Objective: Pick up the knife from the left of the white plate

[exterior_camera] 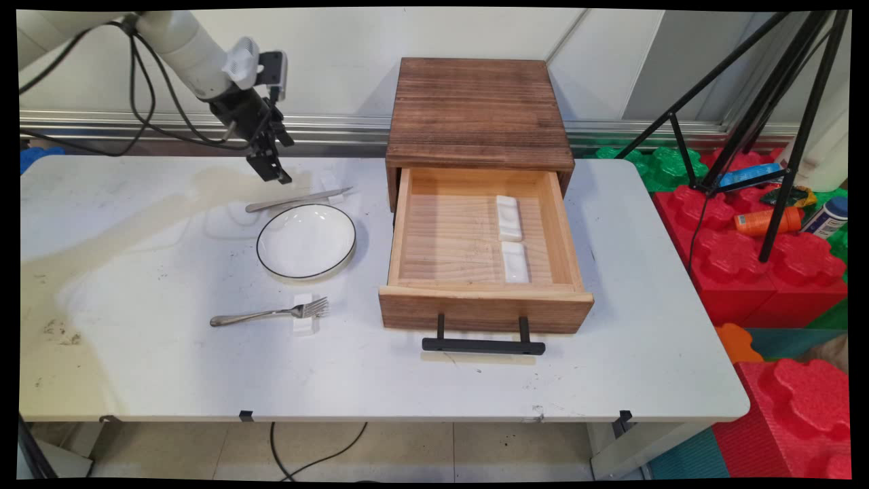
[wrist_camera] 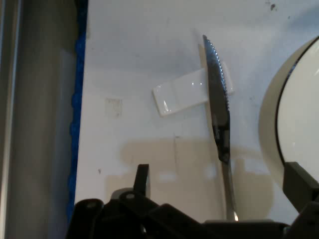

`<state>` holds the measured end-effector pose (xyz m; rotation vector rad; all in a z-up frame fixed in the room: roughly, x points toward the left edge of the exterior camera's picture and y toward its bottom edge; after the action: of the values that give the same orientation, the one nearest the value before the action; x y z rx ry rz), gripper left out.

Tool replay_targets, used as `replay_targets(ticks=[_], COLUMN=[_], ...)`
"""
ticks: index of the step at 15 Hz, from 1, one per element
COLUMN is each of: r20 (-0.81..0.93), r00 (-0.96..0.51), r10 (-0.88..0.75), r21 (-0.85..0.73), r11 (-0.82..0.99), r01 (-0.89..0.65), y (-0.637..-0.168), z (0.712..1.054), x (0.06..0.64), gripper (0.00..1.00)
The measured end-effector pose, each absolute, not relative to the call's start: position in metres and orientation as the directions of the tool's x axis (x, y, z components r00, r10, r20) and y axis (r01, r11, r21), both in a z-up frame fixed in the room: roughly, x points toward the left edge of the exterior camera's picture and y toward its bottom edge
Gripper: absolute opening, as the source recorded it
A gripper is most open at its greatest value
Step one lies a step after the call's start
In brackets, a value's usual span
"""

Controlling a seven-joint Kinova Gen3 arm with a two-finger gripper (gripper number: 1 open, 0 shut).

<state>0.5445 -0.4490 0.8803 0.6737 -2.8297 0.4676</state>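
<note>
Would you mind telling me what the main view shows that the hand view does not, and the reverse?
Only the main view shows the fork, laid on a small white rest, and the open wooden drawer holding two more white rests. Only the hand view shows the knife's serrated edge. Both show the knife, the black-rimmed plate, the white table and the gripper, jaws open.
</note>
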Motion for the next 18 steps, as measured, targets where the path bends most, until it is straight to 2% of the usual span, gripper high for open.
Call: replay_targets(ticks=[7,18], r20=[0.231,0.212], r00=[-0.878,-0.873], r10=[-0.418,-0.439], r21=[-0.203,-0.153], r11=[0.862,0.867], r01=[-0.464,-0.474], y=[-0.485,-0.505], z=[0.837,0.808], x=[0.543,0.547], gripper=[1.0,1.0])
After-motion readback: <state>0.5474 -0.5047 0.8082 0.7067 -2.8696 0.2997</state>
